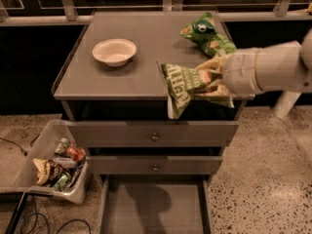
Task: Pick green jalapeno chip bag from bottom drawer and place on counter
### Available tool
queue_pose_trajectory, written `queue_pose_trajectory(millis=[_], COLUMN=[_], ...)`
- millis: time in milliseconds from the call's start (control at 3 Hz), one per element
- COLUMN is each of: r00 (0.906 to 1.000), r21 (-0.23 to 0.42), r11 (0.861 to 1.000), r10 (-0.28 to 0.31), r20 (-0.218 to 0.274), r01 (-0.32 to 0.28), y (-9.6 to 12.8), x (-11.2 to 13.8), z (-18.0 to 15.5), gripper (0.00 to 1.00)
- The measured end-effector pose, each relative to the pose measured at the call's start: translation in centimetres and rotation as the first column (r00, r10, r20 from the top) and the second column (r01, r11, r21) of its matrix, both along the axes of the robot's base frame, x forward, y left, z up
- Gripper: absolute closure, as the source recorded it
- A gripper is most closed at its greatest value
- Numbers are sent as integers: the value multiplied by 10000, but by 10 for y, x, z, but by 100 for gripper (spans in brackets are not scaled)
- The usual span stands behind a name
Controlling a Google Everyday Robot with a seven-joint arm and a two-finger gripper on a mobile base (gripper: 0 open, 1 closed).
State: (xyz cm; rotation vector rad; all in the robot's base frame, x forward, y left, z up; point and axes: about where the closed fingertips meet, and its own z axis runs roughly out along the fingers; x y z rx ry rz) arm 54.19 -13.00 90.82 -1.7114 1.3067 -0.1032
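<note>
The green jalapeno chip bag (181, 87) is pale olive-green with white block letters. It hangs in the air over the front right edge of the counter (112, 77). My gripper (213, 80) comes in from the right on a thick white arm and is shut on the bag's right end. The bottom drawer (155, 208) stands pulled open below, a flat grey tray with nothing showing inside.
A white bowl (114, 51) sits on the counter's left half. A brighter green bag (207, 35) lies at the counter's back right. Two closed drawers with round knobs (154, 137) sit above the open one. A clear bin of snacks (57, 165) stands on the floor at left.
</note>
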Motion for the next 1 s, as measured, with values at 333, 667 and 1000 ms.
queue_pose_trajectory(millis=[333,667,1000], r00=[9981,9959,9978], r21=[26,706,1591], r11=[9981,9934,9858], r10=[614,905,588], r20=[76,56,-317], r01=[-614,-907,-531], y=[24,43,54], x=[40,75,100], z=[23,29,19], gripper=[100,100,100])
